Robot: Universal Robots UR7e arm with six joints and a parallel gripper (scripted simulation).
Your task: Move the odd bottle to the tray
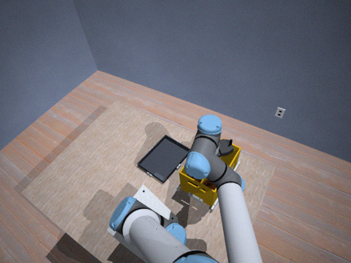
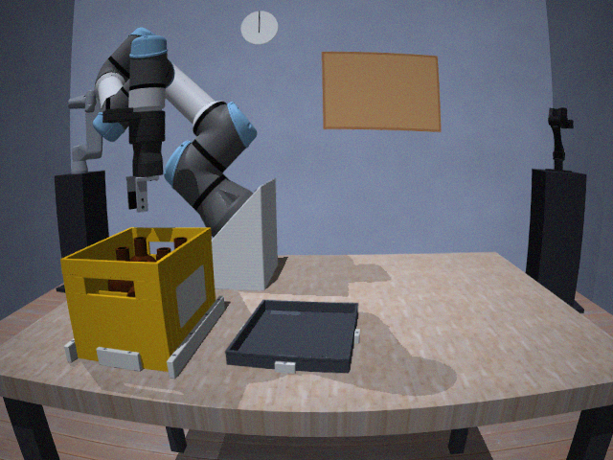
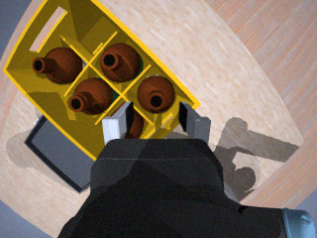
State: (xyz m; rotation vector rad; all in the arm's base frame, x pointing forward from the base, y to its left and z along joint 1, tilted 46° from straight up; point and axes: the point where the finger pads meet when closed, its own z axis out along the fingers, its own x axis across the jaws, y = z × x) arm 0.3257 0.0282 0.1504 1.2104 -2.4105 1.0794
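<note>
1. Upright, as far as the exterior view shows, brown bottles (image 2: 141, 245) (image 3: 121, 61) are held within the yellow crate (image 1: 195, 188) (image 2: 119, 321) (image 3: 52, 114), their long axes running vertically and their mouths facing up. Five are seen from the wrist, one partly covered by a finger; which one has the odd neck cannot be told, but all are in the crate.
2. At the left of the exterior view, the crate's rim is raised above the bottle necks on the near side. The bottles are parted by thin yellow dividers, and white strips (image 2: 197, 336) are set along the crate's foot.
3. To the right, a strip of tabletop (image 1: 98, 147) (image 2: 445, 297) (image 3: 248, 89) is left between crate and tray. The dark tray (image 1: 164, 158) (image 2: 297, 332) (image 3: 59, 154) is laid flat, its low rim unbroken and its floor exposed, with small white blocks (image 2: 284, 367) placed against its edges.
4. Above the crate, the gripper (image 2: 137, 209) (image 3: 156, 111) is pointed downward from the bent arm (image 1: 239, 223) (image 2: 148, 74). The fingers are spread wide and released, with nothing grasped; in the exterior view they are held higher than the crate's rim.
</note>
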